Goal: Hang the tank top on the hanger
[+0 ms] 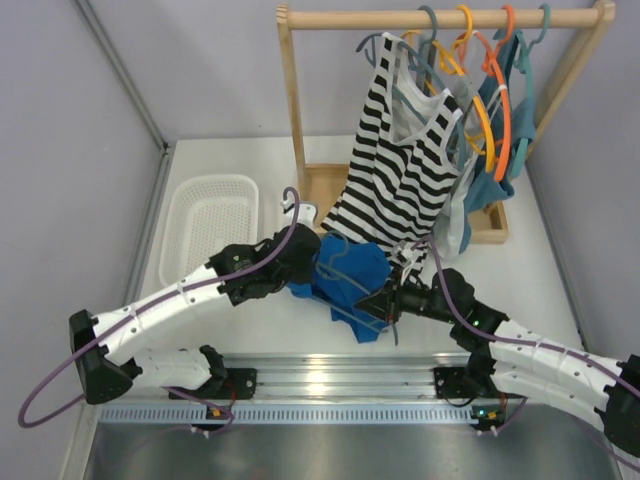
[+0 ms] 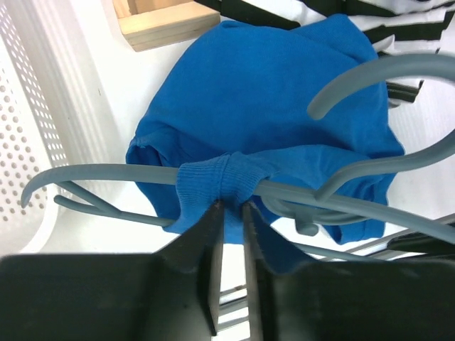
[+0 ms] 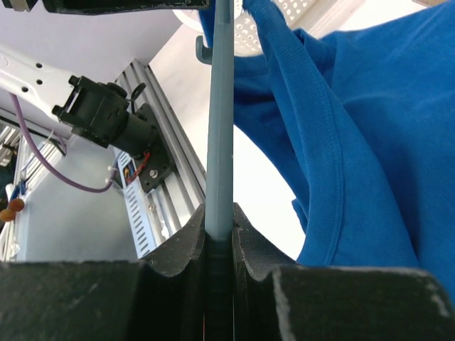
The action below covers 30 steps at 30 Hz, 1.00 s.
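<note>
The bright blue tank top (image 1: pixel 350 285) hangs bunched between my two grippers in front of the rack. A strap of the tank top (image 2: pixel 220 181) is wrapped over the bar of the slate-blue hanger (image 2: pixel 99 172). My left gripper (image 2: pixel 231 207) stands under that strap, its jaws a narrow gap apart with the blue fabric filling the gap at the tips. My right gripper (image 3: pixel 219 213) is shut on the hanger (image 3: pixel 219 106), whose bar runs straight up out of the jaws, with the tank top (image 3: pixel 370 142) draped to its right. From above, the left gripper (image 1: pixel 310 262) and right gripper (image 1: pixel 377 300) flank the cloth.
A white perforated basket (image 1: pixel 210 215) sits at the left. The wooden rack (image 1: pixel 295 110) behind carries a black-and-white striped top (image 1: pixel 400 170), yellow (image 1: pixel 478 105) and orange (image 1: pixel 503 120) hangers and a teal top (image 1: pixel 495 190). Its wooden base (image 2: pixel 163 21) lies close behind the cloth.
</note>
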Tool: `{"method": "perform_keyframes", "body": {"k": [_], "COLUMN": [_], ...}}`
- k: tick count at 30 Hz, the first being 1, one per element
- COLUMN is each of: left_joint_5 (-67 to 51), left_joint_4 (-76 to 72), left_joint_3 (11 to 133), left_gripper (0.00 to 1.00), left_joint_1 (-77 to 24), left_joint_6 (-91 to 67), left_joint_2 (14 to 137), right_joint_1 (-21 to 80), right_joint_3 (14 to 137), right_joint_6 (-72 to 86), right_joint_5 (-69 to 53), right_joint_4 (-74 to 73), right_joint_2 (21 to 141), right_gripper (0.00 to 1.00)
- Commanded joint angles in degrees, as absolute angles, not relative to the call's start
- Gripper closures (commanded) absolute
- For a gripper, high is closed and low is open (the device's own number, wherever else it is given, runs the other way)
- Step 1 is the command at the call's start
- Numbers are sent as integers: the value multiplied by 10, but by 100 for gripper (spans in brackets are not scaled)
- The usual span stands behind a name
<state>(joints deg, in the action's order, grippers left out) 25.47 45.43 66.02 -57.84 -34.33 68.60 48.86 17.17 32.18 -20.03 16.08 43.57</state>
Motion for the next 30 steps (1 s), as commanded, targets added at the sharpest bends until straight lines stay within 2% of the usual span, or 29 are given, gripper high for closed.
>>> {"method": "perform_keyframes", "body": {"k": [1, 4, 11, 15, 30], "left_joint_5": [271, 272, 232, 192, 175], "left_joint_4": [467, 468, 427, 330, 125], "left_joint_3": [686, 685, 665, 629, 536], "left_gripper": [76, 62, 53, 49, 47], "left_joint_1": [-581, -582, -584, -588, -589], "left_joint_6": [-342, -344, -322, -300, -233], "left_joint_2": [663, 649, 610, 583, 620], "right_joint_1": [510, 513, 519, 525, 543], "right_joint_3": [178, 178, 180, 183, 199], "right_joint_6": [301, 297, 292, 289, 285], "right_joint_5": [-178, -169, -156, -149, -136], "right_joint_4": [253, 247, 236, 232, 208], "right_joint_2": [443, 444, 445, 447, 455], "right_gripper": [100, 100, 100, 100, 100]}}
